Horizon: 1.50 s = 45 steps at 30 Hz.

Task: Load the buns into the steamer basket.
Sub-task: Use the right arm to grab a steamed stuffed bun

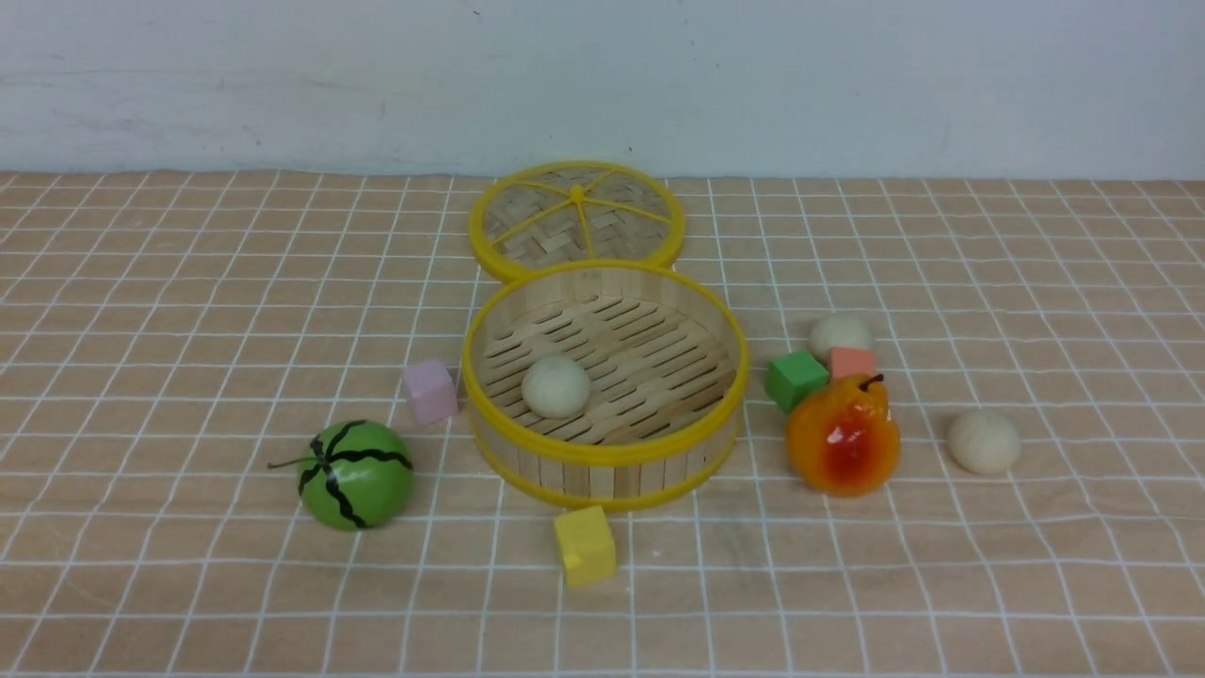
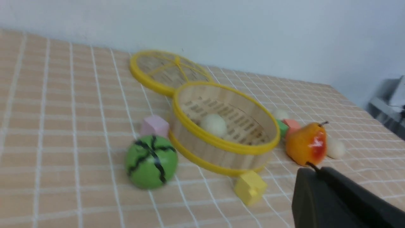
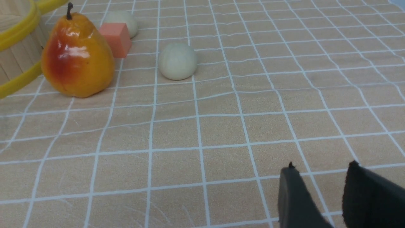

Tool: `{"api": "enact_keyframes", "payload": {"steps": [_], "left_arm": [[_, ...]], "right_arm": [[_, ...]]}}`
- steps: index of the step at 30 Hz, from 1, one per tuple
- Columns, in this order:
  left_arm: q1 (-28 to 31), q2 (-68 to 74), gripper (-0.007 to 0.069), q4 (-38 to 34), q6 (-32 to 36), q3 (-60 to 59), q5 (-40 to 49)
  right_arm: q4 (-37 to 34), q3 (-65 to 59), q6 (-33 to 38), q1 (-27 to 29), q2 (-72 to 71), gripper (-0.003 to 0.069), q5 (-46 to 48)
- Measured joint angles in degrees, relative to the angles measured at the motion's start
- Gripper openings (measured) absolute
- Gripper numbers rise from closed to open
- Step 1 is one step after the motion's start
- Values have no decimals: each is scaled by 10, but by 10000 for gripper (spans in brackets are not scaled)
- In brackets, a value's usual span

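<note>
Plainly round buns (image 1: pixel 555 386) — smooth, cream-white, matte.

Right fingers (image 3: pixel 294 199) matte black, tapered to small nubbed tips; left fingers (image 2: pixel 329 196) a blunt black block

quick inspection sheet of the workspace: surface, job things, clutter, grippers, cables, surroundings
surface: checked tan cloth, slightly wrinkled
job's things: steamer basket uncovered; one bun inside; second bun and third bun on the cloth to its right
clutter: lid behind the basket; melon ball; pear; pink cube, yellow cube, green cube, salmon cube
grippers: right gripper open, empty; left gripper shut, empty
cables: nothing seen
surroundings: pale wall; blurred grey object beyond the table
</note>
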<state>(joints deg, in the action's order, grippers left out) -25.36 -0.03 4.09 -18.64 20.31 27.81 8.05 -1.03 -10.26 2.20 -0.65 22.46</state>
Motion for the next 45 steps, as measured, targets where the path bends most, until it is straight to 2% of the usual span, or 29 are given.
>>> {"api": "enact_keyframes", "payload": {"steps": [2,4,5,6,7,9,10,11,16,35,45], "left_arm": [[16,0,-13,5,20,-8,-17],[65,0,-13,6,42,-32,-37],[65,0,-13,6,44,-35,-38],[117,0,-13,7,48,-59,-41],[122,0,-11,7,49,-62,-41],[186,0,-11,7,51,-105,-42],[190,0,-11,7,51,-113,-42],[223,0,-10,7,51,-142,-42],[267,0,-5,8,52,-214,-35],[272,0,3,8,53,-219,-63],[272,0,6,-20,36,-219,-66]], "right_arm": [[0,0,0,0,0,239,0],[0,0,0,0,0,239,0],[0,0,0,0,0,239,0],[0,0,0,0,0,239,0],[0,0,0,0,0,239,0],[0,0,0,0,0,239,0],[0,0,0,0,0,239,0],[0,0,0,0,0,239,0],[0,0,0,0,0,239,0],[4,0,0,0,0,239,0],[13,0,0,0,0,239,-1]]}}
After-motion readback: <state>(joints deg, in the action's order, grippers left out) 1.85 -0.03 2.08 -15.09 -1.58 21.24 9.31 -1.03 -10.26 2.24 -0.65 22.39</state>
